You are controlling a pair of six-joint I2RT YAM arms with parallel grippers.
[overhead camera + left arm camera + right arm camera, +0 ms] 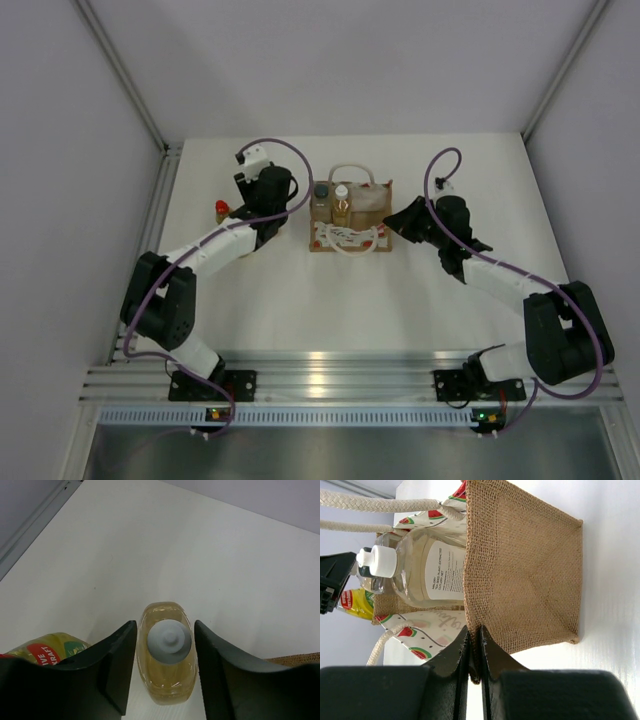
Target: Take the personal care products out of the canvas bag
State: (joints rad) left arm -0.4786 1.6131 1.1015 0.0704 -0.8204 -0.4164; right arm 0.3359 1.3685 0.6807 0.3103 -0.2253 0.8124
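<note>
Bag (530,575) sits upright mid-desk (350,300), with one amber bottle (425,565) and a dark-capped bottle (322,192) inside. Second amber bottle (167,655) stands on the desk left of the bag, and the yellow bottle (47,652) is just left of that. Left arm is stretched forward with the wrist pointing down. Left tool (164,627) is released, fingers straddling the second amber bottle. Right arm comes in low from the right, right tool (475,632) clenched on the bag's side wall edge.

The yellow bottle (60,642) is half hidden behind the left claw (164,630).
</note>
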